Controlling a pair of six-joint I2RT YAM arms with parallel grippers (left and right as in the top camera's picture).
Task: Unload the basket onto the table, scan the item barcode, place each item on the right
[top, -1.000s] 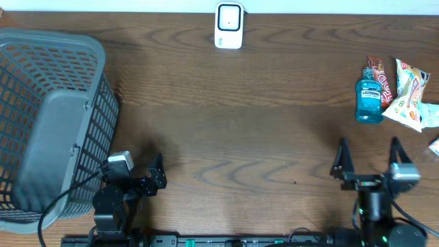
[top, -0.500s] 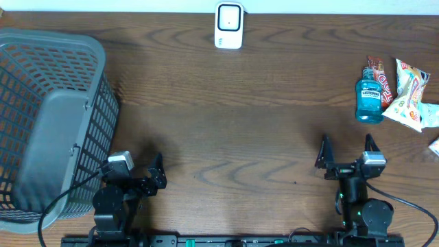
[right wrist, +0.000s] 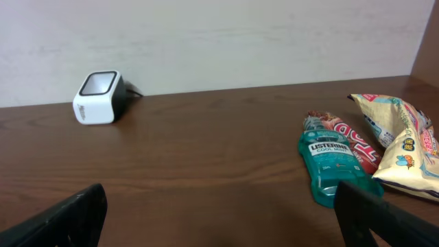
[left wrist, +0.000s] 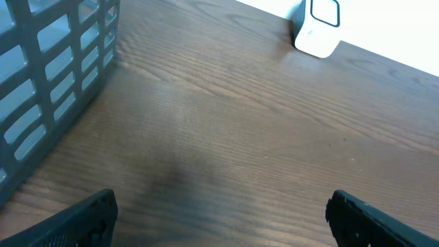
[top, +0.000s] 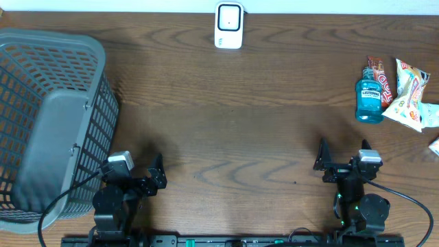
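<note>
The white barcode scanner [top: 228,25] stands at the table's far edge, centre; it also shows in the left wrist view [left wrist: 317,29] and the right wrist view [right wrist: 98,97]. A teal mouthwash bottle [top: 369,98] [right wrist: 334,163] lies at the far right beside a red snack pack [top: 379,77] [right wrist: 351,140] and a yellow snack bag [top: 410,95] [right wrist: 405,144]. My right gripper [top: 341,156] [right wrist: 219,206] is open and empty near the front edge, well short of the bottle. My left gripper [top: 140,171] [left wrist: 219,206] is open and empty at the front left.
A large grey plastic basket [top: 48,123] [left wrist: 48,75] fills the left side, right beside my left arm. Another white wrapper [top: 434,144] peeks in at the right edge. A pale wall rises behind the scanner in the right wrist view.
My right gripper has shifted left near the front edge, staying open. The left arm and all the items have not moved.
</note>
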